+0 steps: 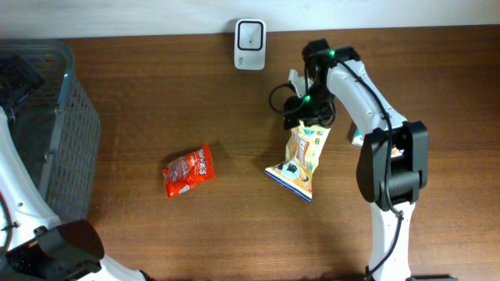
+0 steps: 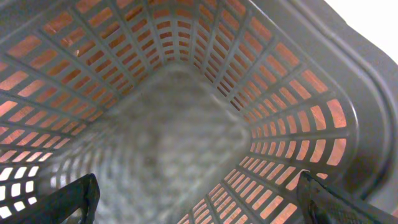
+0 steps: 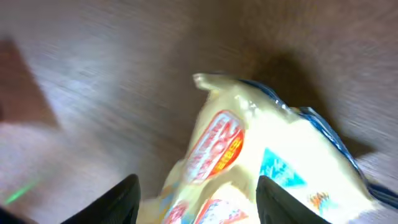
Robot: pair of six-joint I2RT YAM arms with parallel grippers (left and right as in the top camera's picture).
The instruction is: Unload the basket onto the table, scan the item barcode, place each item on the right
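The item, a yellow snack bag point(image 1: 301, 160) with red and blue print, lies on the wooden table right of centre. My right gripper point(image 1: 306, 109) hangs over its upper end. In the right wrist view the bag point(image 3: 261, 149) fills the space between the spread fingers of my right gripper point(image 3: 196, 186), which is open; a gap shows beside the left finger. No barcode shows on the bag. A white scanner point(image 1: 250, 33) stands at the table's far edge. My left gripper point(image 2: 199, 193) is open inside the grey basket point(image 2: 348, 87), with nothing between its fingers.
A red snack packet point(image 1: 188, 170) lies left of centre. The grey mesh basket point(image 1: 74, 140) stands at the left edge of the table. A small blue and white thing point(image 1: 355, 139) shows partly behind the right arm.
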